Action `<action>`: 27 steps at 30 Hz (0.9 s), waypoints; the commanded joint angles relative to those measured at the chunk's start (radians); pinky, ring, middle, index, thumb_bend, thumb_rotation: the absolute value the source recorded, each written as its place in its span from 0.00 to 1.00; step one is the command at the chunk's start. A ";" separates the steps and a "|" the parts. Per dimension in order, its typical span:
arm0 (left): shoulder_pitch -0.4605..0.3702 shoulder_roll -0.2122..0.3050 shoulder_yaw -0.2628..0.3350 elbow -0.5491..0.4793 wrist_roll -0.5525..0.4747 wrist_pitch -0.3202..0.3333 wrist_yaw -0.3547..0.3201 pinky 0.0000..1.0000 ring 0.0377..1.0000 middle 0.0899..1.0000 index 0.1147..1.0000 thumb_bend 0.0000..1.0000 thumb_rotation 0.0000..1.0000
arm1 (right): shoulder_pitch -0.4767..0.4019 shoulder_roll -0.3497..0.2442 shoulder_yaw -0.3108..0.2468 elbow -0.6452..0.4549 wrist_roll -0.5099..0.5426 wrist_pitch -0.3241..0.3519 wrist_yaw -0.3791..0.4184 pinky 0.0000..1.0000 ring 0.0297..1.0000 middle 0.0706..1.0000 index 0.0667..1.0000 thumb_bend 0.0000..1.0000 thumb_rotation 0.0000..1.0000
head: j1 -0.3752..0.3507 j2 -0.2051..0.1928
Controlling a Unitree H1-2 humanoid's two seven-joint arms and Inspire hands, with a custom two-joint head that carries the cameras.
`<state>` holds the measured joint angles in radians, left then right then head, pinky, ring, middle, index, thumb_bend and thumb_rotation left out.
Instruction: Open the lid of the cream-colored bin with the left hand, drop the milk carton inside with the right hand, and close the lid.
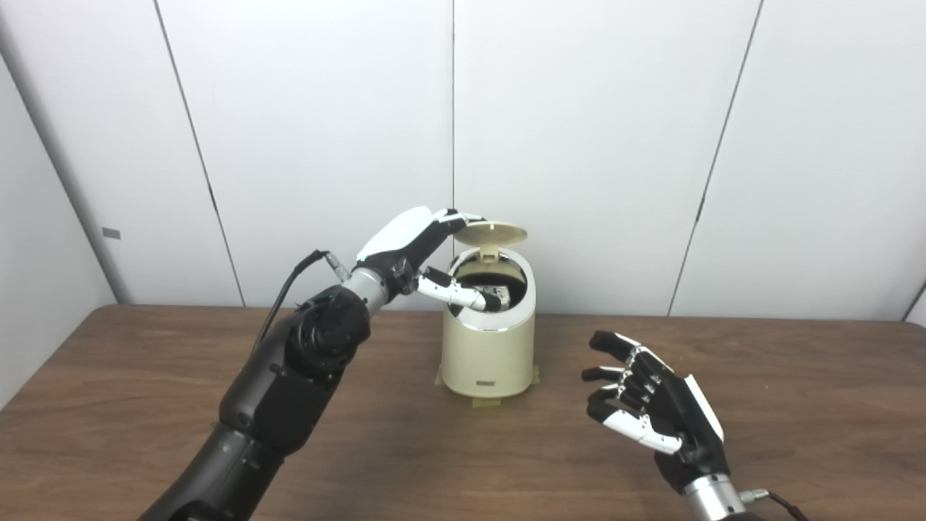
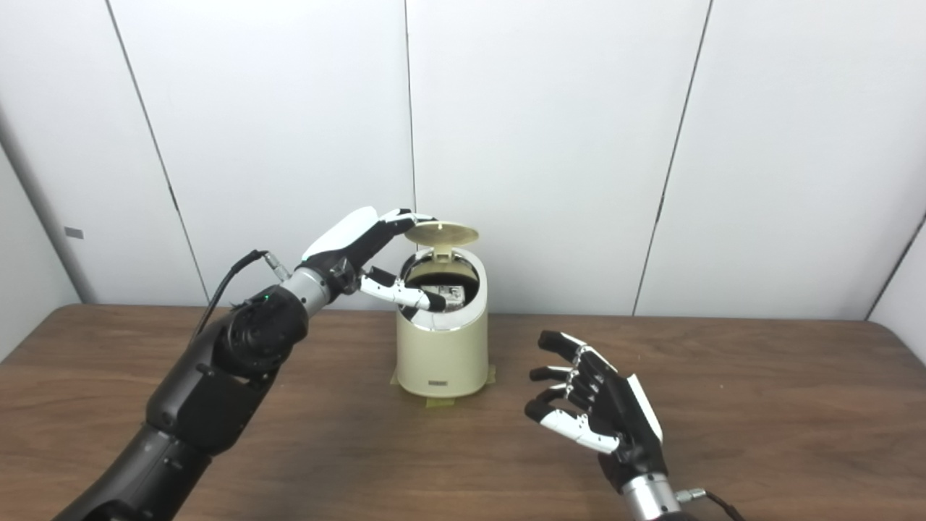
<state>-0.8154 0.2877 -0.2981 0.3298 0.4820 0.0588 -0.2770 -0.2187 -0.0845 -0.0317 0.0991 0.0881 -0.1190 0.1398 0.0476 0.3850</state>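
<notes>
Left eye view: table (image 1: 145,405) bears the cream bin (image 1: 489,354); its lid (image 1: 492,233) is raised — left hand (image 1: 405,250) fingertips touch its edge; right hand (image 1: 655,409) hovers open, empty; carton (image 1: 500,295) lies inside the bin.

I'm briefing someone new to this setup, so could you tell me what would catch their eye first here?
The cream-colored round plastic bin at the middle of the brown wooden table, its lid raised. The left hand has fingertips at the lid's edge. The right hand hovers open and empty to the bin's right.
</notes>
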 commanded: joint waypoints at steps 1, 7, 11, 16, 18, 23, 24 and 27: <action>-0.034 0.020 0.002 -0.041 0.006 -0.006 -0.004 1.00 1.00 0.90 0.83 1.00 0.39 | -0.028 0.002 -0.001 -0.024 0.006 -0.039 -0.004 0.50 0.65 0.81 0.75 0.71 0.33 | 0.000 -0.001; -0.007 0.041 0.009 -0.093 -0.003 -0.010 -0.027 1.00 1.00 0.89 0.83 1.00 0.40 | -0.030 0.004 0.004 -0.020 -0.017 -0.049 -0.016 0.51 0.65 0.80 0.75 0.71 0.36 | -0.005 0.003; 0.020 0.050 0.021 -0.144 -0.020 -0.006 -0.053 1.00 1.00 0.89 0.84 1.00 0.39 | -0.029 0.004 0.007 -0.024 -0.023 -0.043 -0.019 0.51 0.64 0.80 0.76 0.71 0.36 | -0.009 0.008; 0.053 0.060 0.023 -0.203 -0.025 0.006 -0.088 1.00 1.00 0.87 0.84 1.00 0.41 | -0.027 0.007 0.010 -0.037 -0.021 -0.032 -0.022 0.51 0.64 0.79 0.76 0.72 0.34 | -0.013 0.014; 0.070 0.065 0.017 -0.222 -0.014 0.002 -0.094 1.00 1.00 0.87 0.85 1.00 0.41 | -0.026 0.008 0.012 -0.042 -0.021 -0.031 -0.023 0.51 0.64 0.79 0.76 0.72 0.34 | -0.015 0.017; 0.095 0.074 0.010 -0.226 -0.005 -0.018 -0.091 1.00 1.00 0.87 0.85 1.00 0.44 | -0.026 0.013 0.012 -0.047 -0.009 -0.027 -0.020 0.51 0.63 0.79 0.76 0.71 0.33 | -0.023 0.022; 0.099 0.075 0.010 -0.225 -0.006 -0.020 -0.091 1.00 1.00 0.87 0.85 1.00 0.44 | -0.026 0.013 0.013 -0.048 -0.010 -0.030 -0.020 0.51 0.63 0.79 0.76 0.71 0.32 | -0.024 0.023; 0.109 0.079 0.012 -0.222 -0.008 -0.029 -0.090 1.00 1.00 0.87 0.85 1.00 0.42 | -0.025 0.014 0.015 -0.055 -0.015 -0.029 -0.023 0.50 0.62 0.78 0.76 0.70 0.33 | -0.029 0.025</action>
<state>-0.6670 0.3427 -0.2955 0.1333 0.4743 0.0543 -0.3694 -0.2183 -0.0729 -0.0168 0.0822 0.0679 -0.1234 0.1216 0.0199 0.4096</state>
